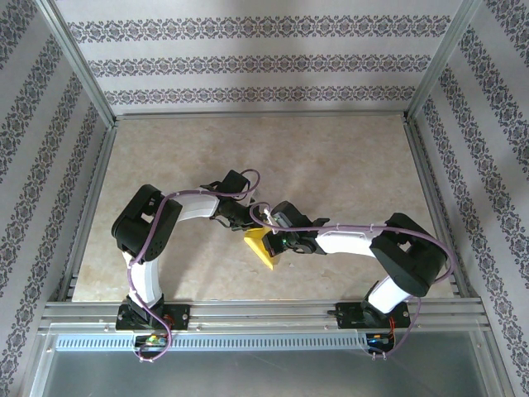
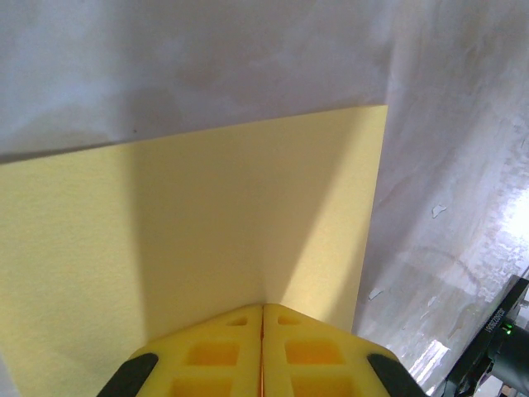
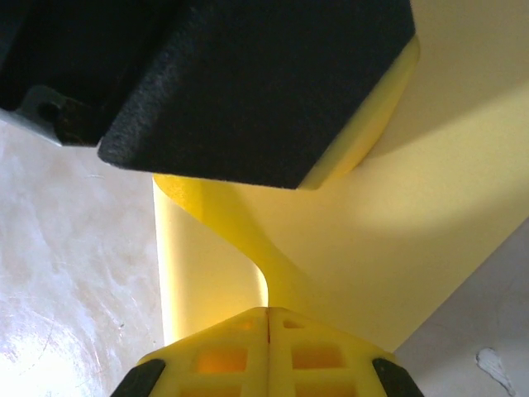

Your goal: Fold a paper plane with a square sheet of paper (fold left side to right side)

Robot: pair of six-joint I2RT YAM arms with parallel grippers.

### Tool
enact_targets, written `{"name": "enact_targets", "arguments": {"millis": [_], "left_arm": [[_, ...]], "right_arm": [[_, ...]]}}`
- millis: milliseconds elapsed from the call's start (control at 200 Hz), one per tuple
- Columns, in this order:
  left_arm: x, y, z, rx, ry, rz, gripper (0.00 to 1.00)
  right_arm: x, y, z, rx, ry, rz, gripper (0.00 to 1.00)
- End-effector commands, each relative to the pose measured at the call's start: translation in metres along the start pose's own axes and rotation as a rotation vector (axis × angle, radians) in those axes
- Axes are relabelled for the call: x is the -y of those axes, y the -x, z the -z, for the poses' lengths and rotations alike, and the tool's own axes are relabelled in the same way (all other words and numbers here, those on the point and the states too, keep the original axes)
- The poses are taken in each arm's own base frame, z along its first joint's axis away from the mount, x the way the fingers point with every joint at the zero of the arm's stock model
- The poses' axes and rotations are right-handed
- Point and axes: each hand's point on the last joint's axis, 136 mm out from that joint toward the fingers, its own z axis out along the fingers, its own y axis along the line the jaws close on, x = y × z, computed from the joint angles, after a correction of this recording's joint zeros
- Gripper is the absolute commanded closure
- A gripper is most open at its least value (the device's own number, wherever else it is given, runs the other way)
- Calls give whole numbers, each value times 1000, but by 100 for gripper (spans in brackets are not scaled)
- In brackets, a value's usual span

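Pinching the square sheet of paper (image 1: 259,248) just short of the table's (image 1: 347,157) centre, the left gripper (image 2: 263,310) and right gripper (image 3: 269,313) are both clamping it. It is curling over, and the fold is seemingly only getting underway, not yet creased.

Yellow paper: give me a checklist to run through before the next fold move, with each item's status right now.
1. Left fingers shut, tips against the square sheet of paper: ok.
2. Right fingers shut on the sheet: ok, it curls into them.
3. Fold pressed flat: not ok, the sheet bows in a soft loop.
4. Edges lined up: cannot tell.
5. Room between the two sets of fingers: not ok, they nearly touch.
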Motion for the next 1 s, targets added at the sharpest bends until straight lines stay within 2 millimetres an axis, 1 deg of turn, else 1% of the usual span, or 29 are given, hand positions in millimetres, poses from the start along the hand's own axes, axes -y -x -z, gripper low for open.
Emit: {"name": "enact_targets", "arguments": {"millis": [0,310,530,994], "left_arm": [[-25,-18,-15,-51,97,24,92],[-27,-19,-15,-52,100,26,92],[-28,-19,-16,-54,104,26,92],[-29,-19,-16,-53,107,26,92]], "right_arm": [[11,-9,-4,-24,-26,-25,100],[16,-14,-7,-35,-48,-29,100],[19,-12,-6,-23,-64,-27,100],[17,-7,-5,-15,-61,-14,100]]}}
